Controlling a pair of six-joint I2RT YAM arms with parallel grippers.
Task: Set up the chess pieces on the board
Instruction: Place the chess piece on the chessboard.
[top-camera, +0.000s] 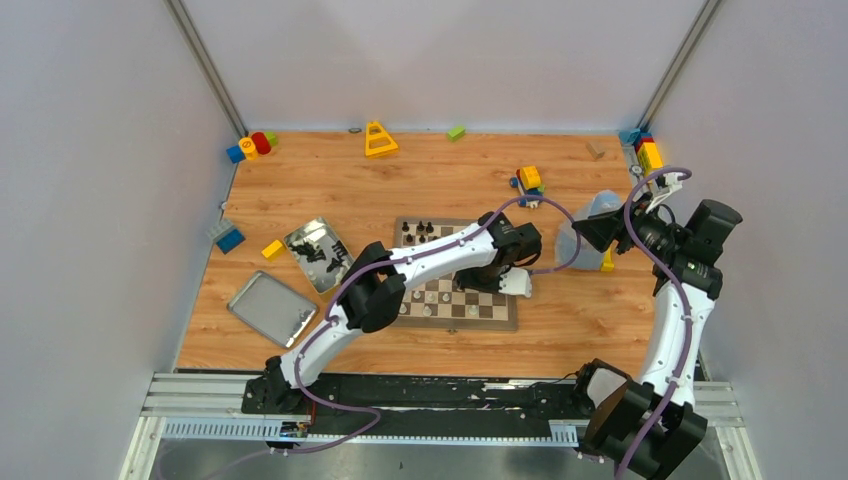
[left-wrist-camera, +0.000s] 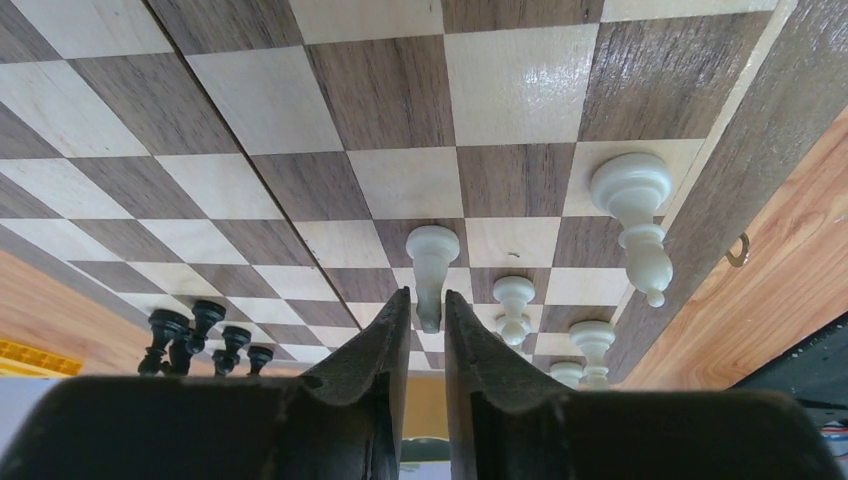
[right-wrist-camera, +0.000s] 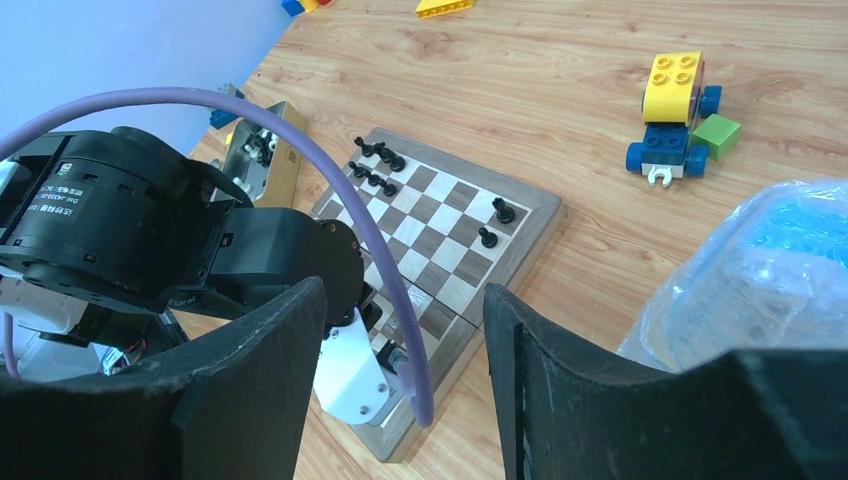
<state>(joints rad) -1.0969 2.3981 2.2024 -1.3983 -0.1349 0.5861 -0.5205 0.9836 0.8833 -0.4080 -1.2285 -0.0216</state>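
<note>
The board (top-camera: 450, 296) lies mid-table, checks dark brown and cream (left-wrist-camera: 400, 120) (right-wrist-camera: 440, 215). My left gripper (top-camera: 502, 281) hangs over its right side. In the left wrist view its jaws (left-wrist-camera: 428, 295) stand narrowly open on either side of the head of a white knight (left-wrist-camera: 432, 250), which stands on a square with a thin gap each side. More white pieces (left-wrist-camera: 632, 195) (left-wrist-camera: 514, 295) line the front edge. Black pieces (left-wrist-camera: 190, 335) (top-camera: 420, 232) cluster at the far corner. My right gripper (top-camera: 592, 232) (right-wrist-camera: 405, 290) is raised at the right, open and empty.
A silver tin (top-camera: 318, 252) holding black pieces and its flat lid (top-camera: 270, 308) lie left of the board. A clear plastic bag (right-wrist-camera: 760, 270) sits under the right gripper. A yellow and blue toy car (right-wrist-camera: 675, 110) and scattered blocks (top-camera: 379, 140) lie behind the board.
</note>
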